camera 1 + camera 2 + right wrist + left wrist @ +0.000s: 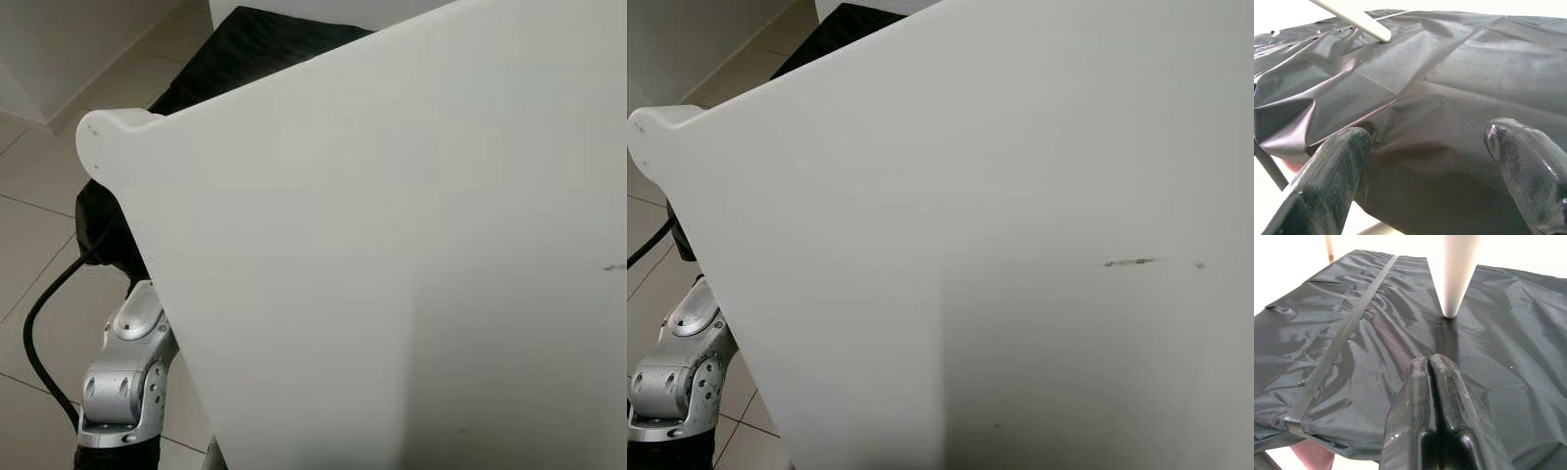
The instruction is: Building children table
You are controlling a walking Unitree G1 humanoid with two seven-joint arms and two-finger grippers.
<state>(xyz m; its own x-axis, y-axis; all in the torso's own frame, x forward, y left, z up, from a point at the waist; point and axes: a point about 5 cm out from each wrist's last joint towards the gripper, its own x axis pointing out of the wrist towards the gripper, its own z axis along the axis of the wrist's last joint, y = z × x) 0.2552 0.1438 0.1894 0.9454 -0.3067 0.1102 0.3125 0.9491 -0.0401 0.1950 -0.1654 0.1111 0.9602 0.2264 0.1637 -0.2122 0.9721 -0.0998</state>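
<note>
fingers of the left gripper [1436, 363] pressed together, empty; right gripper [1427, 147] spread wide over black fabric [1488, 73]; white tabletop [392, 245] tilted.

A wrinkled black sheet [1366, 347] of shiny fabric spreads across the wrist views, with a flat black strap [1342, 340] running along it. In the left eye view, pale floor tiles [39, 186] fill the left side, and a black cable [44, 304] curves at lower left.

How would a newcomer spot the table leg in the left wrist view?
Find the black sheet spread wide under the left gripper, whose fingers are pressed shut. Ahead of it, the white table leg comes down to touch the sheet. It is the lone pale, tapering, round-tipped post on dark fabric.
</note>
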